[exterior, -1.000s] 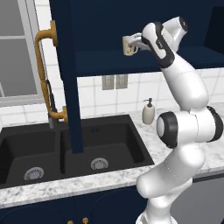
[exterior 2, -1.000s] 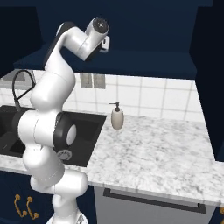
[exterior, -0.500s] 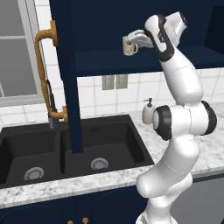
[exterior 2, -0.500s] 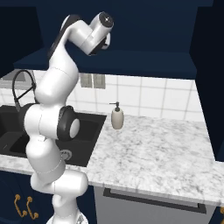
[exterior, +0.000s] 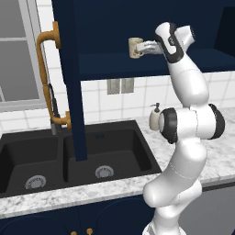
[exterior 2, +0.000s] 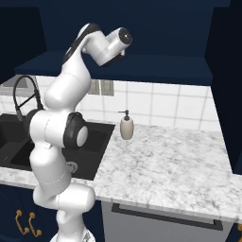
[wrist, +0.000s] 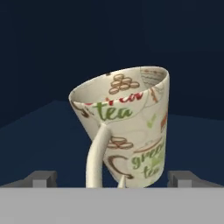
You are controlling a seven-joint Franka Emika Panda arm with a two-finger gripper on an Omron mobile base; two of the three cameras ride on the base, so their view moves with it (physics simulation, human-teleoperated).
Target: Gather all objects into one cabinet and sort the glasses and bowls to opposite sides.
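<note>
Fingers stand spread as wide as they go, one on each side of the cream mug, apart from its walls and gripping nothing. Seen from the left base camera, the gripper reaches into the open navy cabinet, where the mug sits on the shelf. Farther right, a soap bottle stands on the marble counter beside the black sink.

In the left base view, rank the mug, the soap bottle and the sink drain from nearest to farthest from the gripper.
1. The mug, right at the open gripper, up at the cabinet shelf.
2. The soap bottle, lower down on the counter by the wall, partly behind the arm.
3. The sink drain, lowest, in the right basin.
</note>
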